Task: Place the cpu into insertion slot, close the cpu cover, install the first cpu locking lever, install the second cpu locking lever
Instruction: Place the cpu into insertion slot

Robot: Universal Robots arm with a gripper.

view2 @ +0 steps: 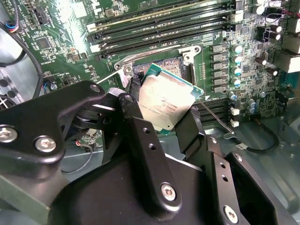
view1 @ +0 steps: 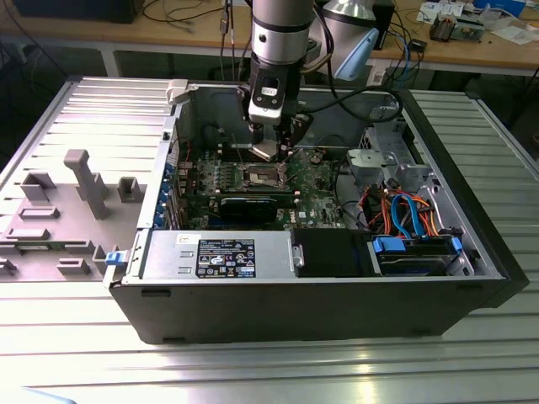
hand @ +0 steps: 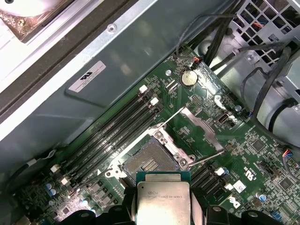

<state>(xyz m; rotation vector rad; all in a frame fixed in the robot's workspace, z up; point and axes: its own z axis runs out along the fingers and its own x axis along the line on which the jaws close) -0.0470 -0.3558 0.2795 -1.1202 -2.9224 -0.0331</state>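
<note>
One tool (view2: 161, 107) grips printed cpu (hand: 162, 201) above insertion slot (hand: 149, 163)

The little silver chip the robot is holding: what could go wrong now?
The gripper pinches the cpu only by its edges, not yet in the insertion slot, so it might slip and drop onto the board. In the second wrist view it looks skewed against the slot, so it could land crooked. The open cpu cover stands right beside the slot, and the gripper might bump it.
</note>
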